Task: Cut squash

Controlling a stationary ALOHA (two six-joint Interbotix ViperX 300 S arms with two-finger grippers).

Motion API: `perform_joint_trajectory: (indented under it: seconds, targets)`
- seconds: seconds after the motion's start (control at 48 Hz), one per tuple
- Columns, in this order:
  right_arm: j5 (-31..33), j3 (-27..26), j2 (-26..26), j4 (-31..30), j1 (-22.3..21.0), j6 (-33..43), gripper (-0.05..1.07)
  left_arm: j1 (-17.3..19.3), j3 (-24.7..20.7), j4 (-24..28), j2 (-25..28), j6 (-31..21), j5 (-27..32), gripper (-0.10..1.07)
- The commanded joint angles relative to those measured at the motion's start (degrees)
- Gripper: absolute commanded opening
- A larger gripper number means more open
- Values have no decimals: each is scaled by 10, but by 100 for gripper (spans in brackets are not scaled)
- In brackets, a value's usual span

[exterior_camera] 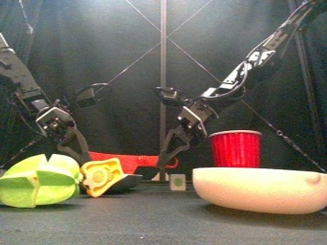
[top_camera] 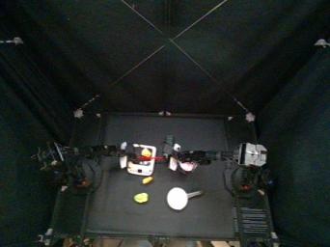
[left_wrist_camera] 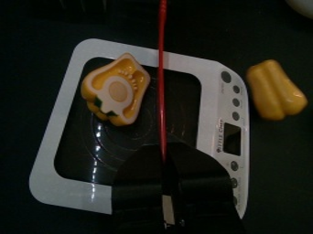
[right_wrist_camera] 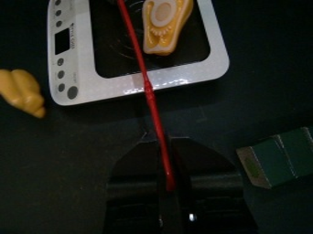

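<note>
The squash is in two yellow pieces. One half point(left_wrist_camera: 116, 89) lies cut face up on the white hot plate; the other piece point(left_wrist_camera: 276, 89) rests on the table beside the hot plate. A thin red blade point(left_wrist_camera: 163, 82), seen edge-on, crosses the hot plate next to the half. My left gripper point(left_wrist_camera: 166, 157) is shut on this blade. In the right wrist view the same half point(right_wrist_camera: 163, 23) and loose piece point(right_wrist_camera: 22, 91) show, and my right gripper point(right_wrist_camera: 163, 151) is shut on the red knife's handle. From above, both grippers point(top_camera: 129, 155) point(top_camera: 172, 156) flank the hot plate.
A yellow-green rounded lump point(exterior_camera: 38, 180) and the loose squash piece point(exterior_camera: 105, 175) sit at the table's front left. A white round dish point(exterior_camera: 262, 187) stands front right with a red cup point(exterior_camera: 234, 148) behind it. A greenish boxy object point(right_wrist_camera: 275, 157) lies near my right gripper.
</note>
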Motion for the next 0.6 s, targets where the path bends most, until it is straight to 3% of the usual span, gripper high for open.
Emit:
perform_joint_trajectory:
  seconds: [0.0,0.438,0.583]
  targets:
    - [0,-18,-19,4,-22,5,22,-4,-7,0,-14,-2,7,28]
    - [1,-16,-54,4,-14,3,22,-19,6,2,-105,-4,8,28]
    - [1,-16,-55,4,-11,3,22,-21,12,3,-111,-4,8,28]
